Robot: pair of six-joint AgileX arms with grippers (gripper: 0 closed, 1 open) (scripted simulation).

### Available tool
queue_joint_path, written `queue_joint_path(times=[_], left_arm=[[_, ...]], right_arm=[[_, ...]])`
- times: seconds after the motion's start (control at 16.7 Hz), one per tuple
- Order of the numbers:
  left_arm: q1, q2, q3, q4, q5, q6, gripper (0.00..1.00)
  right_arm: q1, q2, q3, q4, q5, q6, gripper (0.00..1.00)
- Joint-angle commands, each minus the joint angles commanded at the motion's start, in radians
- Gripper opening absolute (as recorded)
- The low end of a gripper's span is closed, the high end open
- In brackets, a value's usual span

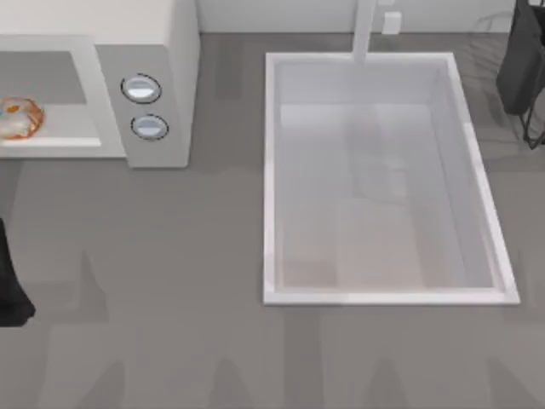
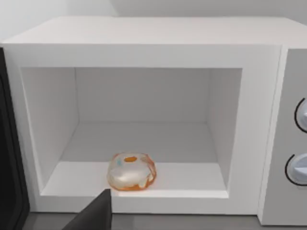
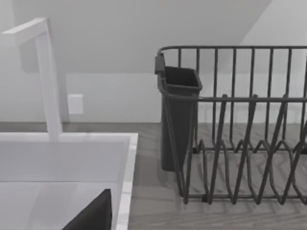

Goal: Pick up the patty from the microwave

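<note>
The white microwave (image 1: 162,51) stands at the table's back left, its door open. The patty (image 1: 19,118), a small round disc with an orange rim and pale centre, lies on the cavity floor near the front lip. In the left wrist view the patty (image 2: 131,171) sits straight ahead inside the microwave (image 2: 144,43), with a dark part of my left gripper (image 2: 93,215) just below it and apart from it. My left arm (image 1: 10,290) is at the left edge of the table, in front of the microwave. My right arm (image 1: 524,68) is parked at the right, facing the dish rack.
A large white sink basin (image 1: 271,170) fills the middle right, with a faucet (image 1: 366,30) behind it. A dark wire dish rack (image 3: 240,143) with a cutlery cup (image 3: 178,115) stands at the far right. The dark microwave door (image 2: 9,167) hangs open beside the cavity. Two knobs (image 1: 141,88) face front.
</note>
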Motion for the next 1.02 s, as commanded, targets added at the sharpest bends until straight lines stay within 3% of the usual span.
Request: queue_joint_path(times=[0.48,1.02], left_arm=[[0.006,0.096,0.037,0.045,0.007,0.003,1.0],[0.049,0.778,0.3,0.365,0.06,0.024,1.0]], right_arm=[[0.0,0.0,0.0,0.0,0.0,0.0,1.0],[0.0,0.0,0.0,0.0,0.0,0.0,1.0]])
